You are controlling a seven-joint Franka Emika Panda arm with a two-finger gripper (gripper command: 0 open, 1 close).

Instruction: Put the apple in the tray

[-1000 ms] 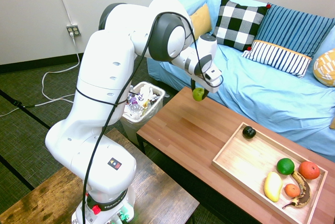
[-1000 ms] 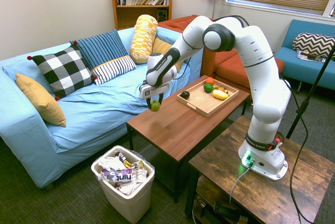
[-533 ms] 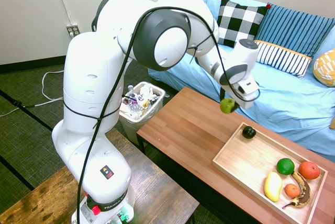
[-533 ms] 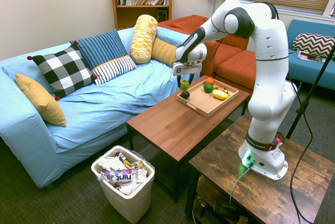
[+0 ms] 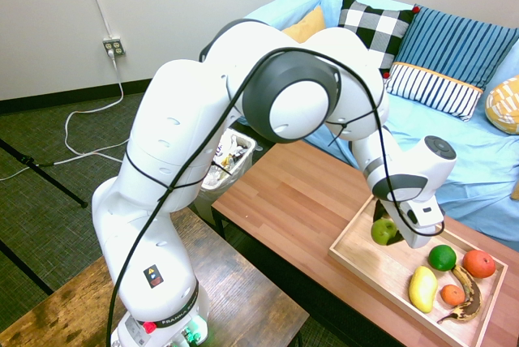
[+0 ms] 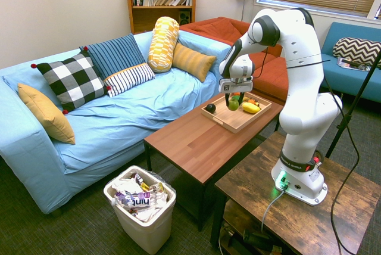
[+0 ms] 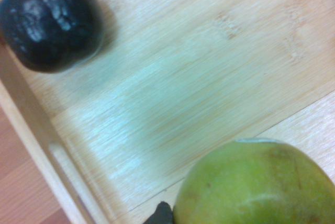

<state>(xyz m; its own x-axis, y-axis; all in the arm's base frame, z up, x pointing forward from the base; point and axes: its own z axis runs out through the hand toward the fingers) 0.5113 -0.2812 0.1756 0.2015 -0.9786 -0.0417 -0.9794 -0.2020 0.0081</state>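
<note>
Gripper (image 6: 234, 101) clenched on the apple (image 5: 383, 232), held over the tray (image 5: 365, 259), toward its 10 o'clock in the first exterior view. We'd guess firm, lightish, glossy so slippery, could bruise; grip the sides at its widest. Same view, from apple: green fruit (image 5: 442, 258) at 4 o'clock, yellow fruit (image 5: 422, 289) at 5. Dark pepper (image 7: 55, 22) could get bumped.

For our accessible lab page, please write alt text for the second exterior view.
A robot's hand holds a green apple over a wooden tray of fruit on a brown table, beside a blue-draped sofa.
</note>
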